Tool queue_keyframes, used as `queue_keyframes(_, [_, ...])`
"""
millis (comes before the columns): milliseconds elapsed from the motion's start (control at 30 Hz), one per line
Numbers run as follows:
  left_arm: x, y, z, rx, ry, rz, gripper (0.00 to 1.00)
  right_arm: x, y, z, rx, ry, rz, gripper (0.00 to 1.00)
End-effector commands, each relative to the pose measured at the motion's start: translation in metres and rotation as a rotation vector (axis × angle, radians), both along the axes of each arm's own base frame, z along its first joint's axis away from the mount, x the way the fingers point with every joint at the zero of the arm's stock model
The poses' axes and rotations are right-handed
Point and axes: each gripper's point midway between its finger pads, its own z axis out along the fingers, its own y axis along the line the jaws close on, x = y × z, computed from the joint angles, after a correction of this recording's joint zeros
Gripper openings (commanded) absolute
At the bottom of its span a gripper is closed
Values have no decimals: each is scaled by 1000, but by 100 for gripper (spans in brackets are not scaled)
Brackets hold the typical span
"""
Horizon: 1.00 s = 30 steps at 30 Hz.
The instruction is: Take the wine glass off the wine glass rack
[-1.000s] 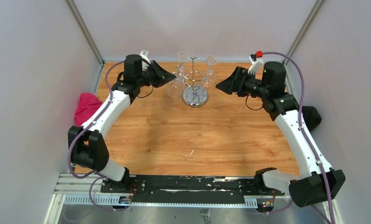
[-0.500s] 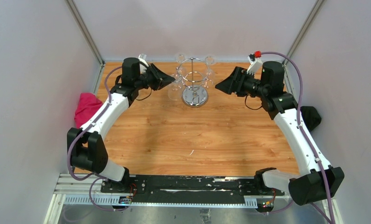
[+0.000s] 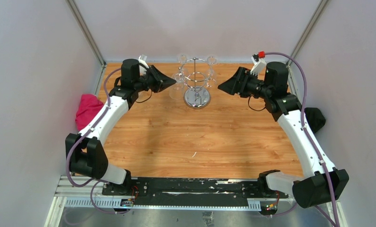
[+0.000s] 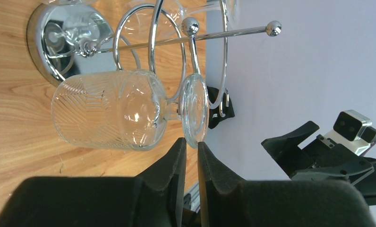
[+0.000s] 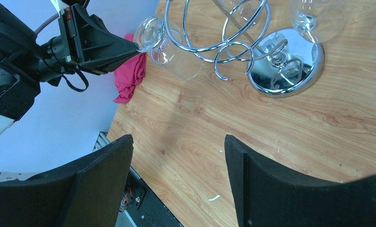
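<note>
The left gripper has its jaws drawn almost together, not yet pinching the rim of the wine glass's foot between the black fingertips. From its place on the rack the wine glass hangs bowl-down and tilted, just beside the outer loops of the wine glass rack, whose mirrored base stands at the far middle of the wooden table. Whether the stem has slipped clear of its chrome hook cannot be told from these views; the glass sits at the rack's left edge, close against the wire. By that reading the grasp is still to be made and the lift-away comes after: drawing the glass outward from the loop and carrying it free. Across the rack, the right gripper hovers with its jaws spread wide, holding nothing and touching nothing, well apart from the chrome. Other glasses hang on the rack, and a pink cloth lies by the left wall.
</note>
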Motion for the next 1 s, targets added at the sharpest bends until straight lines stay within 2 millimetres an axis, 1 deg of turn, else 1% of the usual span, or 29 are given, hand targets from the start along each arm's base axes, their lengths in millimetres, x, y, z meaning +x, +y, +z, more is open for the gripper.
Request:
queue_keyframes(0, [-10, 0, 7, -18, -14, -31, 19, 2, -2, 1, 14, -4, 3, 76])
queue_keyframes(133, [-6, -1, 6, -40, -16, -23, 19, 1, -2, 0, 17, 0, 4, 75])
queue_keyframes(267, [-3, -3, 13, -69, -26, -13, 22, 0, -1, 2, 20, -7, 6, 75])
queue_keyframes(367, [-1, -1, 20, -63, -40, -1, 24, 0, -1, 3, 21, -9, 7, 75])
queue_keyframes(500, [2, 1, 23, -52, -45, 13, 26, -1, -1, 4, 25, -9, 8, 75])
queue_keyframes(567, [5, 2, 23, -48, -46, 22, 26, -1, -1, 3, 25, -9, 7, 75])
queue_keyframes(800, [7, 2, 14, -37, -27, 29, 25, -2, -1, 2, 26, -7, 7, 75])
queue_keyframes(967, [11, 2, 13, -44, -21, 44, 23, -3, -1, 2, 28, -7, 7, 75])
